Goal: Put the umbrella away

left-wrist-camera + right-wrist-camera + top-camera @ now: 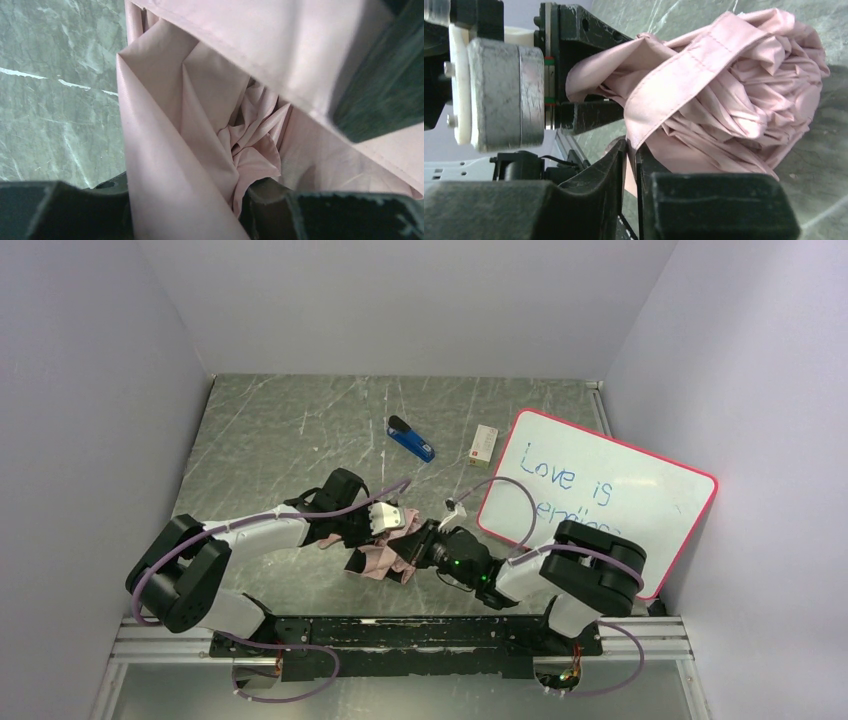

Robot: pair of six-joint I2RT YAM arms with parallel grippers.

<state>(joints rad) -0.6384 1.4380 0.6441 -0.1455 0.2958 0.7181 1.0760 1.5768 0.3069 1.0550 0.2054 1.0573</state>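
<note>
- Currently the umbrella lies as a loose, crumpled pink bundle on the table, near its front edge and between the two arms
- Left gripper is partly closed around a thick fold of the canopy; fabric fills the gap between its fingers, so it has hold of the bundle
- Right gripper has its jaws almost together, and the end of the pink strap runs down into the narrow slot between them, where it looks pinched
- Cloth looks thin, soft and probably slick, so it will likely slide and bunch rather than keep a shape; the whole thing should be light
- Any stiff parts are hidden under the folds, so a hard squeeze seems unwise
- Best holds, I judge: the stitched strap for pulling it round, and the bundled body for steadying
</note>
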